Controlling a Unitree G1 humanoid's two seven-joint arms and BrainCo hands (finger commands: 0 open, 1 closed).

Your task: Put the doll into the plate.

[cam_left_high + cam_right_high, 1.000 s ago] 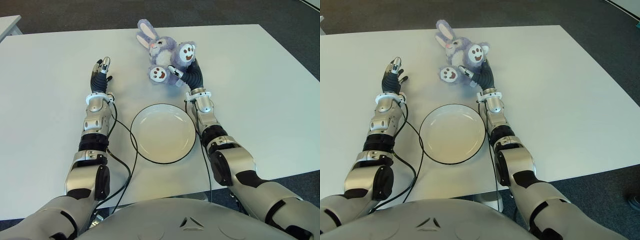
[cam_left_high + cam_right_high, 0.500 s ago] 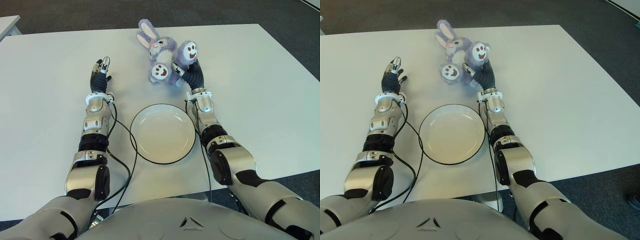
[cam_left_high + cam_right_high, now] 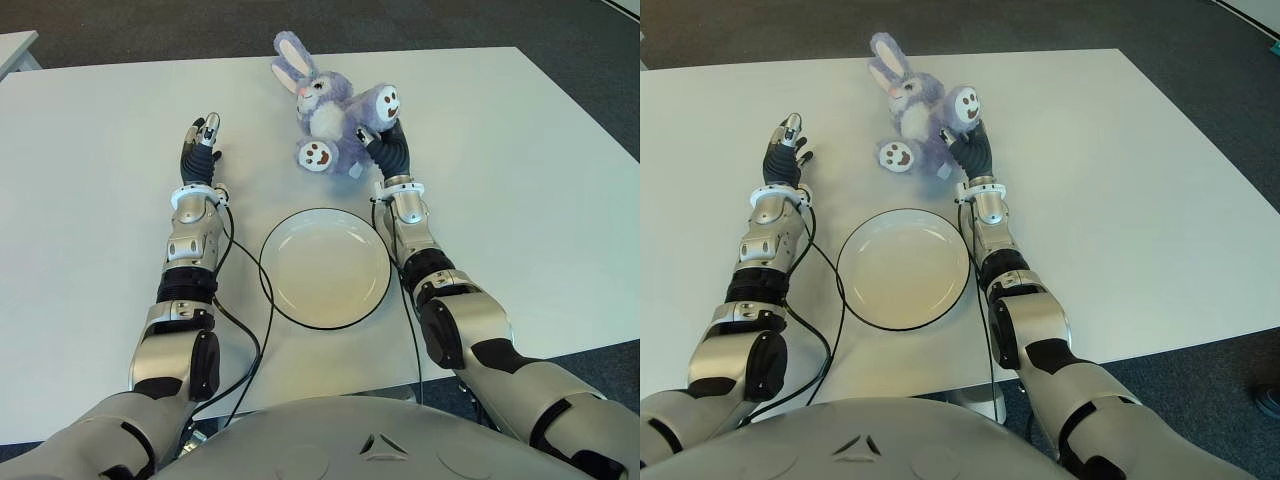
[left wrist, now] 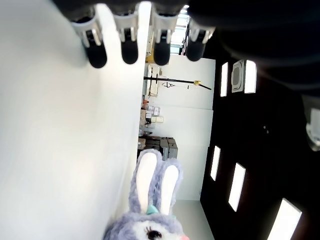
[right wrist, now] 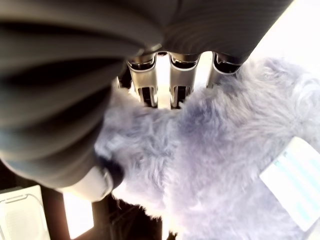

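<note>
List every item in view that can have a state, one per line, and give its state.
doll: lying on the table beyond the plate, leg not yet gripped.
plate: empty, flat on the table.
right robot hand: closing on the doll's leg.
left robot hand: open, holding nothing, left of the doll.
table: bearing doll and plate.

The table [image 3: 90,230] is white and wide, and it fills most of both eye views. A round white plate [image 3: 325,267] with a dark rim lies on it, near the front edge, between the two arms. A purple rabbit doll [image 3: 330,115] lies on the table behind the plate, toward the far edge, with its ears pointing away from the robot.
</note>
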